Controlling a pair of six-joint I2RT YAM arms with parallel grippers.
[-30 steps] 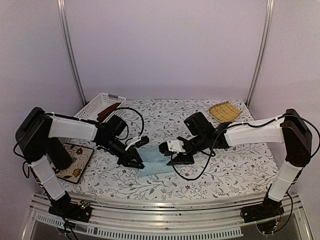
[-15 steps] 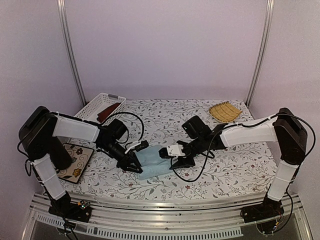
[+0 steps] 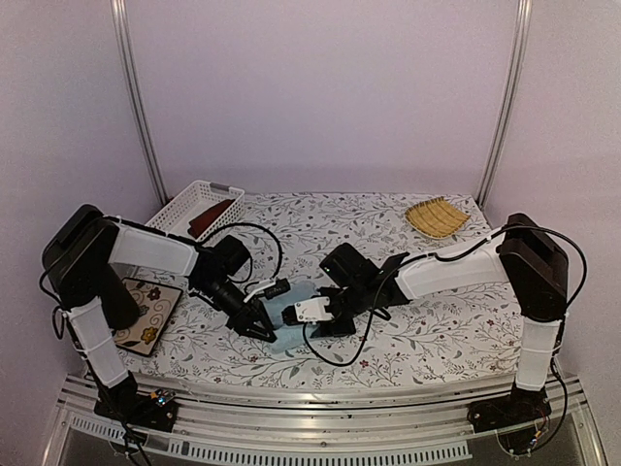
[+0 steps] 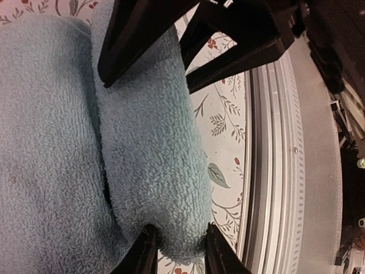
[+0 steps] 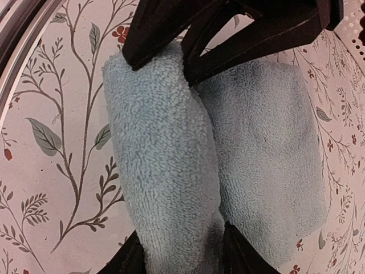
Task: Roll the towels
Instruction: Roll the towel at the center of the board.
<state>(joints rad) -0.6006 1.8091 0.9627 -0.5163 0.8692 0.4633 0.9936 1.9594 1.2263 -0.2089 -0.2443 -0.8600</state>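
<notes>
Pale blue terry towel half rolled into a plump tube; left claw and right claw clench its ends

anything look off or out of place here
Nothing stands out. The light blue towel has a fairly even roll along one edge, with the left tool and right tool pinching its two ends. The rust-red towel lies in the white basket, not spilled out.
</notes>
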